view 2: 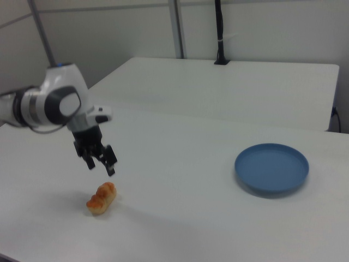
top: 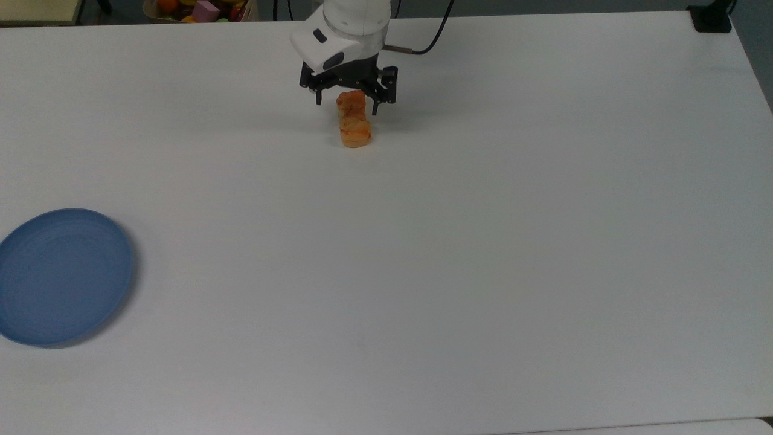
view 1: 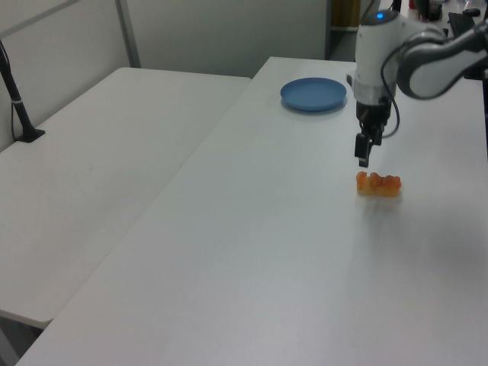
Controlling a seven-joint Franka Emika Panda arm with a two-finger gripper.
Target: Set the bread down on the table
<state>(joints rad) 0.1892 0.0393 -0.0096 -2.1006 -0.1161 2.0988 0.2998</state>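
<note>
Bread [top: 354, 127] flat on the counter [top: 483, 241], long axis running toward and away from the arm in the top view, far end reaching in under the jaws [top: 348, 99]. Jaws apart and empty, raised clear above that end in the right view, no contact. Plate [top: 63, 276] well apart at the top view's left; placing judged done, only retreat upward left.

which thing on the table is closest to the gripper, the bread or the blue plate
The bread: it lies just below the open gripper, while the blue plate sits far off across the table.
</note>
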